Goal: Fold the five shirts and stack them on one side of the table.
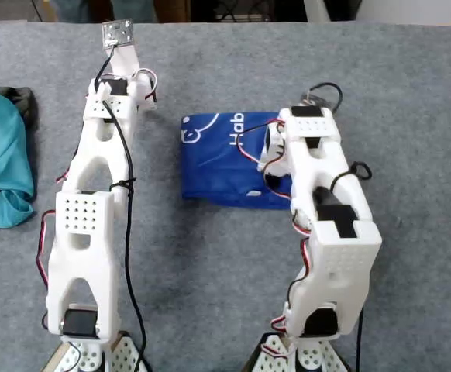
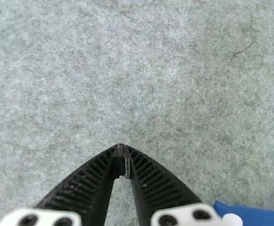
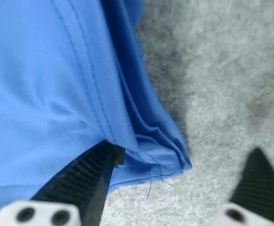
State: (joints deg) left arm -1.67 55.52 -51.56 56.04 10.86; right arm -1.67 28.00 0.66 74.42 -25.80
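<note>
Shirt: the blue shirt [image 1: 218, 163] lies folded in the middle of the grey surface [image 1: 210, 294].
Right gripper [image 3: 184, 157]: fingers [image 3: 87, 181] spread wide, one against the shirt's hem corner, the other over bare felt.
Left gripper [image 2: 121, 151]: fingers closed, empty, above bare surface.
Handling: light, limp cloth whose layers likely slide apart; best pinched through every layer at the corner.

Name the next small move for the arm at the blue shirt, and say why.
Probably close the right gripper on the folded corner of the blue shirt: its jaws stand open astride that corner, one finger at the cloth, the other over the grey table cover.
</note>
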